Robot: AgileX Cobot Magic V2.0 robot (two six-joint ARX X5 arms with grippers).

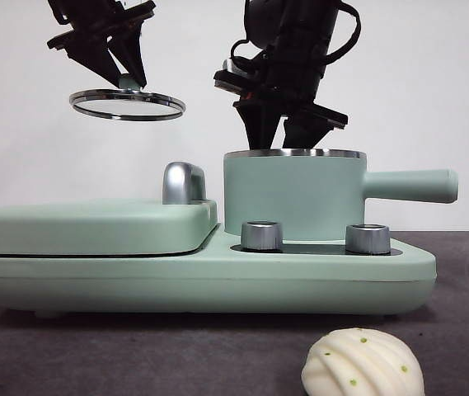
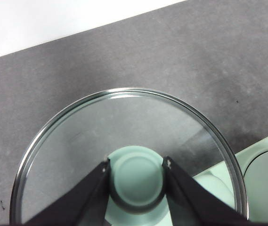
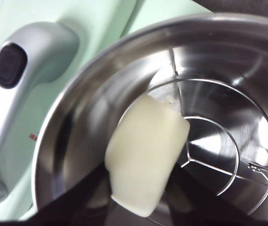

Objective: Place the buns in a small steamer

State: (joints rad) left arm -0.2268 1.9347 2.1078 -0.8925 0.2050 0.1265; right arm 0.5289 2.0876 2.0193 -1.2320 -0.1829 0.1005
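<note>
Steamer mouth uncovered, yet blocked from above by the right gripper clamping the loaf bun inside the rim. Wire rack bare toward 3 o'clock of that bun. Lid held high by the left gripper, at 10 o'clock of the steamer. Side handle jutting toward 3 o'clock. Ridged bun unobstructed from above on the front table.

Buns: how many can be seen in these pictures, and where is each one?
2. The smooth bun is held by the right gripper inside the small steamer. The ridged bun with green dots lies on the table before the cooker.
</note>
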